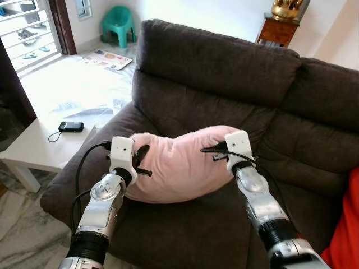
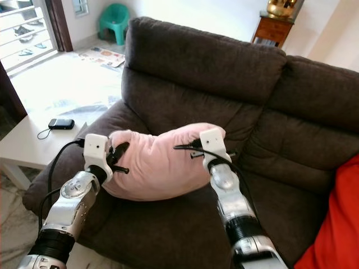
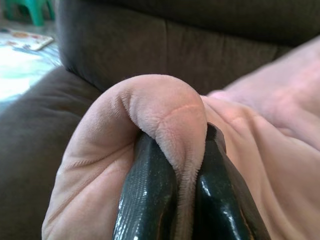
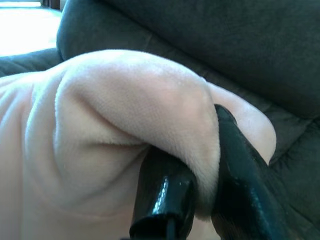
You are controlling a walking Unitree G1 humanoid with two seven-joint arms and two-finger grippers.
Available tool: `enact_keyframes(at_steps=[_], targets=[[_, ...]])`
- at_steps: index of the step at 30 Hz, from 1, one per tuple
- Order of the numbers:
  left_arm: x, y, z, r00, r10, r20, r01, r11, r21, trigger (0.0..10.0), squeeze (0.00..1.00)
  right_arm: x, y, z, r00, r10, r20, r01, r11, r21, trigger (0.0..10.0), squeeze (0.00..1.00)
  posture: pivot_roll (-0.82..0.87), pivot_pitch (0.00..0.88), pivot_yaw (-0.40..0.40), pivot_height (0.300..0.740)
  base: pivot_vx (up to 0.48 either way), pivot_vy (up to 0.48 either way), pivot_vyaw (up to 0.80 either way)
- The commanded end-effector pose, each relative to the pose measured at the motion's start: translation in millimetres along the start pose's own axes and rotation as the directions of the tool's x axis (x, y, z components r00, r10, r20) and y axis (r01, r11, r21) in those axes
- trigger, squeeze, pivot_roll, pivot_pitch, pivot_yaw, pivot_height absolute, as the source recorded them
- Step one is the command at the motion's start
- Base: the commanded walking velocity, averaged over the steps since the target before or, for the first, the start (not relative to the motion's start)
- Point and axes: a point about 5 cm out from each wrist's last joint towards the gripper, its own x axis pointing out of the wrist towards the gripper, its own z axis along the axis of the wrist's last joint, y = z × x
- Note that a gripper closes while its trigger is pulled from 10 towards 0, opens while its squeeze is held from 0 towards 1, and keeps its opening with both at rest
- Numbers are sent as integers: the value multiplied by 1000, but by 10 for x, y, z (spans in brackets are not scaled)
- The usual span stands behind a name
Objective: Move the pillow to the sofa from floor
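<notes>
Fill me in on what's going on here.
The robot holds a pink pillow over the seat of the dark brown sofa, one end in each gripper. The left gripper and the right gripper are each pinched shut on a fold of the fabric. Whether the pillow rests on the seat cushion is unclear. Neither gripper has let go yet.

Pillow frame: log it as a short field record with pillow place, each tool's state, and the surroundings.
pillow: pink, over the dark sofa seat, held at both ends
left tool: shut on a pillow fold
right tool: shut on a pillow fold
table: white, beside the sofa arm, with a small black device on it
background: green stool, floor mat
</notes>
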Motion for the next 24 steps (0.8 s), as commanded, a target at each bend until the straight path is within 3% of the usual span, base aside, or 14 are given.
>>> enact_keyframes(at_steps=[1,4,9,16,24], targets=[[47,-233,116,992,-121,45,121,993,-7,10000,0,83,123,226,997,45,69,-44,999,-18,10000,0,140,0,-163,740,0,0,0],[42,-266,135,988,-146,47,146,989,-11,10000,0,118,202,270,996,68,61,-68,998,-9,10000,0,146,0,-167,740,0,0,0],[7,-402,275,958,-276,79,281,958,-56,10000,0,177,433,432,984,148,97,-148,989,-10,10000,0,166,0,-177,740,0,0,0],[-40,-512,471,916,-378,137,389,919,-65,10000,0,214,480,543,979,160,124,-163,987,13,10000,0,170,0,-179,740,0,0,0],[-93,-558,663,874,-466,141,473,881,-18,10000,0,234,511,614,973,180,145,-198,973,116,10000,0,174,0,-178,740,0,0,0]])
